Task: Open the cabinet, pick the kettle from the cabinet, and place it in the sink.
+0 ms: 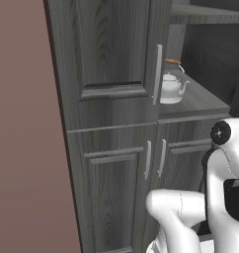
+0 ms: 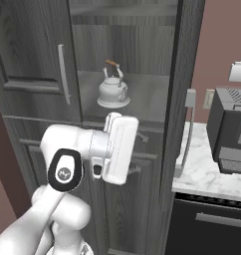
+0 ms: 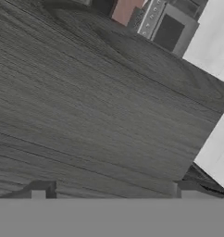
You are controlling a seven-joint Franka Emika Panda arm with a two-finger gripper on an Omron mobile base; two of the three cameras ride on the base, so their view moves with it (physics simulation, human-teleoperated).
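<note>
- cabinet (image 1: 111, 64) right door swung open, left door shut
- kettle (image 2: 113, 89) upright on the cabinet shelf (image 1: 200, 96), to the right of the left door's bar handle (image 1: 157, 74)
- gripper (image 3: 111, 190) fingers wide apart, holding nothing, facing dark wood grain

No readable text or labels anywhere (all surfaces blank).

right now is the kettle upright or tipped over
Upright. The kettle stands on its base on the open cabinet's shelf, lid on top and handle arched above it.
</note>
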